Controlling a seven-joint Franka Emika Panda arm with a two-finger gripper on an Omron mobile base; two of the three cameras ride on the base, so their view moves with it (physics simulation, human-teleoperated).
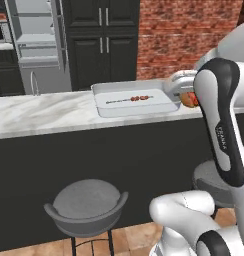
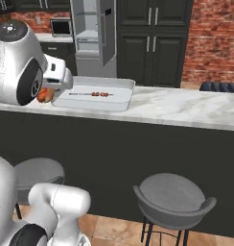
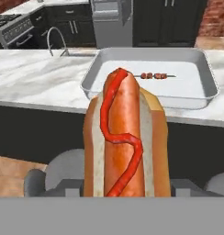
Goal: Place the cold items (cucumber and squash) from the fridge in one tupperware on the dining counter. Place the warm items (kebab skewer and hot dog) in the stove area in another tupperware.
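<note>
The gripper (image 3: 125,195) holds the hot dog (image 3: 125,142) at the centre of the hand view, just before the tub (image 3: 203,94) on the counter (image 3: 36,82). The skewer (image 3: 154,75) lies inside the tub.

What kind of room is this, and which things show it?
Most likely a home kitchen with a dining counter: a marble counter with stools, an open fridge, and a stove beside a sink faucet.
</note>
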